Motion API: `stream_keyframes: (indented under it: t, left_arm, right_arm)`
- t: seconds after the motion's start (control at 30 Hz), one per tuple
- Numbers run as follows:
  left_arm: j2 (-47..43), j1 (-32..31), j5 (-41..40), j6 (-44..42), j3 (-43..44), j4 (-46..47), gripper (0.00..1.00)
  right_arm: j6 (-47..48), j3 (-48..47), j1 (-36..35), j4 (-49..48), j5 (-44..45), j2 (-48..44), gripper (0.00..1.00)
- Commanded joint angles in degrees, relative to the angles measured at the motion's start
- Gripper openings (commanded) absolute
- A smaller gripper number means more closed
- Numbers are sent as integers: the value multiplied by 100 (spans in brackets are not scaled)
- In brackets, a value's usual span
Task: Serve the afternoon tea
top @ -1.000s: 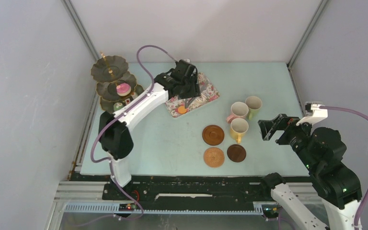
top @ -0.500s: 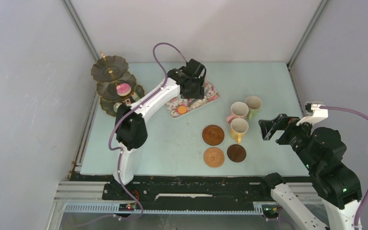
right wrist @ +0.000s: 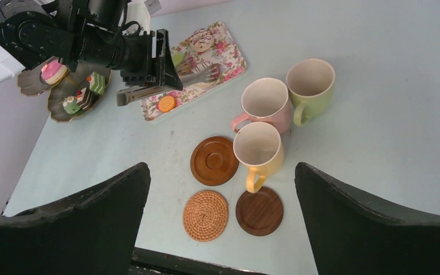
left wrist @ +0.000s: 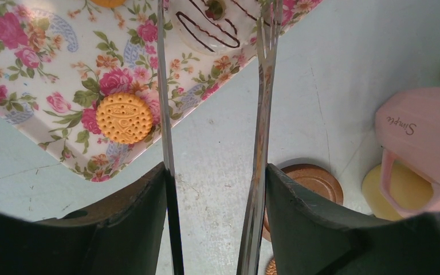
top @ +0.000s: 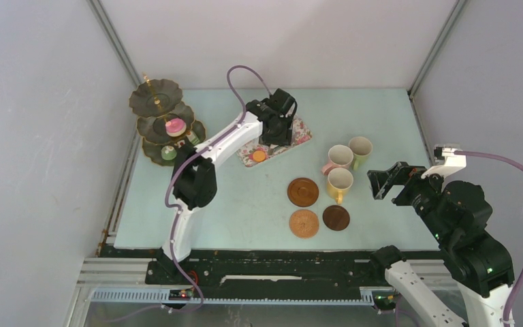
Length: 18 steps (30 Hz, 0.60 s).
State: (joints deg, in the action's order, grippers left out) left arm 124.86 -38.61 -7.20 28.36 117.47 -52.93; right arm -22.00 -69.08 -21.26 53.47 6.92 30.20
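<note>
My left gripper (left wrist: 215, 172) is shut on the long metal tongs (left wrist: 263, 86), with one tong arm lying against each finger. The tong tips reach over the flowered tray (left wrist: 46, 57), either side of a white chocolate-striped cake (left wrist: 206, 28). An orange biscuit (left wrist: 125, 117) lies just left of them. The dark three-tier stand (top: 160, 102) at far left carries a pink cake (top: 174, 126) and a green one (top: 169, 153). Pink (top: 339, 158), green (top: 361, 148) and yellow (top: 340, 182) mugs stand beside three brown coasters (top: 303, 191). My right gripper (top: 381, 182) hangs open to the right of the mugs, holding nothing.
The woven coaster (right wrist: 205, 215) and the dark coaster (right wrist: 259, 211) lie near the table's front edge. The yellow mug's handle overhangs the dark coaster. White walls close in the left, back and right sides.
My left arm has moved down, lowering the tongs over the tray. The right arm has not moved.
</note>
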Motion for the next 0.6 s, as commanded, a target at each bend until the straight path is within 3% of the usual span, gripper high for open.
stream_keyframes:
  t: [0.0, 0.27, 0.57]
  left_arm:
    - [26, -42, -56, -134, 253, 38, 62]
    - [127, -41, 35, -138, 298, 83, 59]
    - [-101, -40, -211, -232, 381, -94, 42]
  right_arm:
    - [92, 8, 12, -66, 89, -14, 100]
    - [96, 2, 8, -57, 87, 2, 100]
    - [110, 3, 9, -73, 82, -12, 100]
